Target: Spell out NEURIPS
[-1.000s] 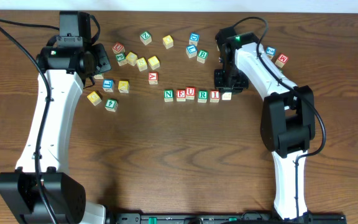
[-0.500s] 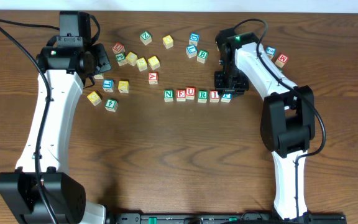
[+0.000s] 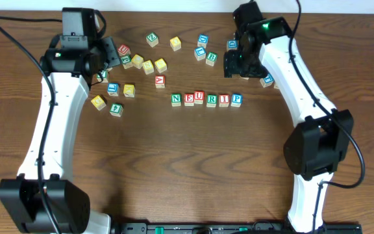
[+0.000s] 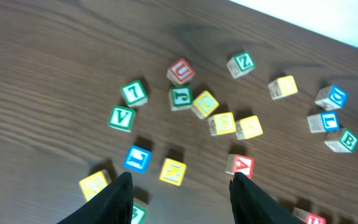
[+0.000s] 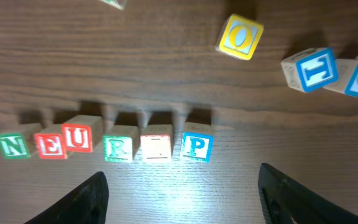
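Six cubes with red, green and blue faces stand in a row mid-table: N, E, U, R, I, P. The right wrist view shows the same row from N to the blue P, lit from above. My right gripper hangs open behind the row, holding nothing. At the back left, my left gripper is open and empty above the loose cubes. Among them lie yellow-topped cubes, their letters blurred.
Loose cubes are scattered at the back left, among them a red U, a green V and a blue cube. A yellow O and a blue T lie behind the row's right end.
My right gripper set the P cube at the row's right end, opened, and rose away toward the back. The left arm has barely moved.
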Controlling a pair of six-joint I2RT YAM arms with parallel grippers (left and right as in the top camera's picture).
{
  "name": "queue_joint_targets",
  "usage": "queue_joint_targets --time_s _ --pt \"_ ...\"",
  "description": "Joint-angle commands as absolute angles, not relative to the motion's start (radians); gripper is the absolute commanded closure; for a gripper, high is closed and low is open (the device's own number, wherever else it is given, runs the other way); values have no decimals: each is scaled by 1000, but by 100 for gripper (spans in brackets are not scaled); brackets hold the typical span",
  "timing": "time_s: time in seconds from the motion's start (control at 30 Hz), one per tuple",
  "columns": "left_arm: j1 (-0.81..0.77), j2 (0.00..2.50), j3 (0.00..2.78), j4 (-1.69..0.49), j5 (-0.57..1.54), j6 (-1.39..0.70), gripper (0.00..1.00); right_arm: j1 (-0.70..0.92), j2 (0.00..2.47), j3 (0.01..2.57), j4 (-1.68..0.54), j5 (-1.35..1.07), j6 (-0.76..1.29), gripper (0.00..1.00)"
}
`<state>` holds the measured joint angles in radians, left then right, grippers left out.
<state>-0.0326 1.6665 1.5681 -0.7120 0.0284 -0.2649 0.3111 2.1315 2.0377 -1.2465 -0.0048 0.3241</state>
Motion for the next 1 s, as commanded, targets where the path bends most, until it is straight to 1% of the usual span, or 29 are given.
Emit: queue_joint_targets --time_s 0.0,0.2,0.3,0.47,0.57,0.8,0.97 --pt "-47 1761 1664 -717 49 -270 50 321 2125 2049 -1244 9 321 28" --pt "-54 1963 1890 -754 49 -256 50 322 2125 2049 -1248 9 321 28" --pt "-54 1988 1903 -767 49 -264 50 322 2125 2049 -1249 9 321 27" --pt "-54 1992 1902 -869 7 -262 50 322 2125 2049 -1245 9 321 25" --pt "-54 1992 1902 -894 7 -258 50 322 2125 2049 -1242 9 321 25" --pt "-65 2017 1900 -824 82 -259 50 322 2125 2049 -1240 9 321 25" --pt "-104 2074 1900 -773 86 -261 50 322 2125 2049 -1240 9 320 25"
